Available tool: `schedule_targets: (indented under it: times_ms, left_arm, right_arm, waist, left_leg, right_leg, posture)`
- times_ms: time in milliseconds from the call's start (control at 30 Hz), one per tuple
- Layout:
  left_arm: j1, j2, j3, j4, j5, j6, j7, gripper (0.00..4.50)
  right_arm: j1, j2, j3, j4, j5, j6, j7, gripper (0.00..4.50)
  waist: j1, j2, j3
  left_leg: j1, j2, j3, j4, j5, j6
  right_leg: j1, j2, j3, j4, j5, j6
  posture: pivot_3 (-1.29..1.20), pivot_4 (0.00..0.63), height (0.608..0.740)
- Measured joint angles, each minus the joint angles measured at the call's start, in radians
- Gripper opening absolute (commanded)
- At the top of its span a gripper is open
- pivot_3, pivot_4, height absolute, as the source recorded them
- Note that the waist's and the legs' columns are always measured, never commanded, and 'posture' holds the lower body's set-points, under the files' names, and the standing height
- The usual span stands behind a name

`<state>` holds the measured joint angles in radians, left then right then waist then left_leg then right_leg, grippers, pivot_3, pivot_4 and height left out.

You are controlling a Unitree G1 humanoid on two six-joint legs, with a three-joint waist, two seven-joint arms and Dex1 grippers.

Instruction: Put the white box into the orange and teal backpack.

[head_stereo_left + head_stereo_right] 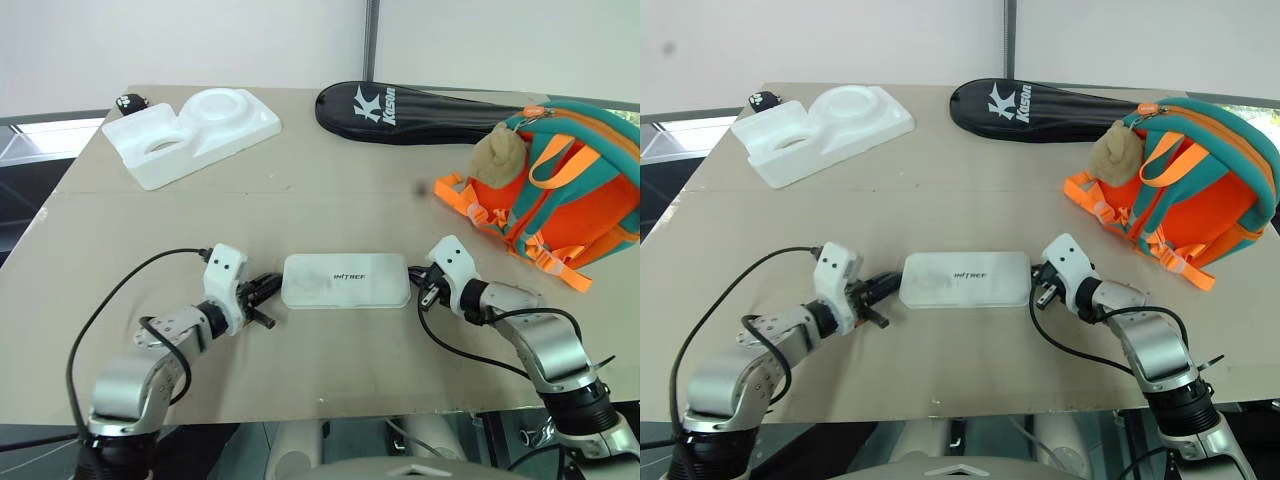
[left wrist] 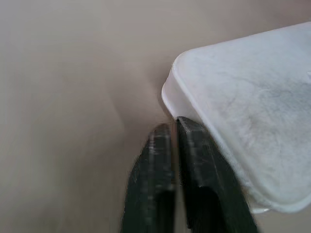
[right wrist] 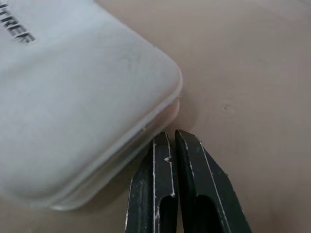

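white box (image 1: 346,281) flat on the tan table (image 1: 300,190), near the front edge, lettering up, lying crosswise between the two grippers. left gripper (image 1: 262,291) at the box's left short end, fingers (image 2: 194,160) close together with just a thin slit between, tips right at the box's corner, nothing pinched between them. right gripper (image 1: 424,285) at the box's right short end, fingers (image 3: 199,170) pressed together, tips just beside the rounded corner — resting against or barely off the edge, cannot tell which. nothing clamped on either side. orange and teal backpack (image 1: 580,195) well apart from the box, at the far right of the table, lying on its side with orange straps trailing toward the middle and a tan plush toy (image 1: 497,152) on the side facing the box. black racket case (image 1: 420,108) along the back edge, just behind the backpack. white foam tray (image 1: 190,132) with round recesses at back left — small black item (image 1: 130,102) touching its far corner.
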<state>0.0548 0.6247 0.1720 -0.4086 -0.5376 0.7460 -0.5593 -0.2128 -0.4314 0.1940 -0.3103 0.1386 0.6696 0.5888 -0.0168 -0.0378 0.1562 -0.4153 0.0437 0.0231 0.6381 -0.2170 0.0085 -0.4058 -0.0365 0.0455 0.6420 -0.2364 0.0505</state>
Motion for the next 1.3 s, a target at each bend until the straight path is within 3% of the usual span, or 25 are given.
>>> schedule_targets:
  times_ms: [167,267,367,433,600,700,867,967,1033,1167,1267,1300]
  left_arm:
    - [0.067,0.191,0.161,0.046,-0.089,0.083,-0.165,4.07]
    - [0.020,0.261,0.228,0.111,-0.240,0.238,-0.266,4.07]
    - [-0.050,0.345,0.226,0.179,-0.338,0.391,-0.337,4.07]
    - [-0.143,0.350,0.203,0.234,-0.401,0.517,-0.348,4.07]
    - [-0.306,0.250,0.115,0.331,-0.420,0.647,-0.281,4.07]
    - [-0.402,0.139,0.052,0.369,-0.417,0.712,-0.218,4.07]
    - [-0.435,0.050,0.043,0.384,-0.414,0.735,-0.172,4.07]
    - [-0.440,-0.021,0.063,0.385,-0.416,0.752,-0.129,3.35]
    - [-0.437,-0.041,0.087,0.392,-0.422,0.769,-0.113,2.30]
    - [-0.422,-0.066,0.137,0.364,-0.479,0.781,-0.116,1.07]
    - [-0.407,-0.082,0.164,0.357,-0.492,0.786,-0.096,1.07]
    - [-0.406,-0.097,0.178,0.347,-0.504,0.790,-0.080,1.07]
  right_arm:
    - [-0.001,-0.032,-0.006,-0.002,-0.007,-0.017,-0.001,0.00]
    - [-0.009,-0.035,-0.005,0.001,-0.009,-0.029,0.005,0.00]
    - [-0.015,-0.046,-0.004,0.007,-0.015,-0.055,0.016,0.00]
    - [-0.020,-0.054,-0.003,0.017,-0.020,-0.065,0.018,0.00]
    - [-0.035,-0.054,0.023,0.017,-0.029,-0.075,0.027,0.00]
    - [-0.058,-0.046,0.065,0.031,-0.049,-0.080,0.033,0.00]
    - [-0.093,-0.006,0.094,0.075,-0.068,-0.083,0.030,0.00]
    - [-0.110,0.032,0.109,0.088,-0.088,-0.079,0.014,0.00]
    - [-0.103,0.027,0.100,0.084,-0.088,-0.079,0.013,0.00]
    - [-0.051,0.025,0.048,0.023,-0.060,-0.071,0.006,0.00]
    - [-0.021,0.024,-0.050,-0.054,0.013,-0.022,0.009,0.80]
    - [0.013,0.018,-0.127,-0.120,0.069,0.017,0.012,1.42]
  waist:
    - [0.003,0.001,0.001]
    - [0.007,0.001,0.001]
    - [0.003,0.000,0.001]
    - [0.004,0.001,0.002]
    - [0.003,0.000,0.002]
    - [0.002,-0.001,0.001]
    - [-0.002,-0.002,0.001]
    - [0.000,-0.002,0.001]
    - [0.001,-0.002,0.001]
    - [0.003,-0.002,0.001]
    - [0.003,-0.002,0.001]
    - [0.006,-0.002,0.001]
  left_leg:
    - [-0.001,0.001,-0.001,-0.001,0.000,0.000]
    - [-0.001,0.001,-0.001,-0.001,0.000,0.000]
    - [-0.001,0.000,0.000,0.000,0.000,0.000]
    - [-0.001,0.000,0.000,-0.001,0.000,0.000]
    - [-0.001,0.000,-0.001,-0.001,0.000,0.000]
    - [-0.002,0.000,-0.001,-0.001,0.000,0.000]
    - [-0.001,0.000,-0.001,-0.001,0.000,0.000]
    - [-0.001,0.000,-0.002,-0.001,0.000,0.000]
    - [-0.001,0.000,-0.001,0.000,0.000,0.000]
    - [-0.002,0.000,-0.002,0.000,0.000,0.000]
    - [-0.001,0.000,-0.002,0.000,0.000,0.000]
    - [-0.002,-0.001,-0.002,0.000,0.000,0.000]
  right_leg:
    - [-0.002,0.001,-0.002,0.000,0.000,0.000]
    - [-0.002,0.000,-0.002,0.000,-0.001,0.000]
    - [-0.002,0.000,-0.001,0.000,0.000,0.000]
    - [-0.002,-0.001,-0.001,0.000,0.000,0.000]
    - [-0.002,0.001,-0.001,0.001,0.002,0.004]
    - [-0.001,0.001,-0.001,0.001,0.002,0.004]
    - [-0.002,0.001,-0.001,0.002,0.002,0.004]
    - [-0.002,0.001,-0.001,0.002,0.002,0.004]
    - [-0.002,0.001,-0.001,0.002,0.002,0.004]
    - [-0.001,0.001,-0.001,0.002,0.002,0.004]
    - [-0.001,0.001,-0.001,0.002,0.002,0.004]
    - [-0.001,0.001,-0.001,0.002,0.002,0.004]
  posture:
    - [0.00,0.150,0.740]
    - [0.00,0.150,0.740]
    - [0.00,0.150,0.740]
    - [0.00,0.150,0.740]
    - [0.00,0.150,0.740]
    - [0.00,0.150,0.740]
    - [0.00,0.150,0.740]
    - [0.00,0.150,0.740]
    - [0.00,0.150,0.740]
    - [0.00,0.150,0.740]
    - [0.00,0.150,0.740]
    - [0.00,0.150,0.740]
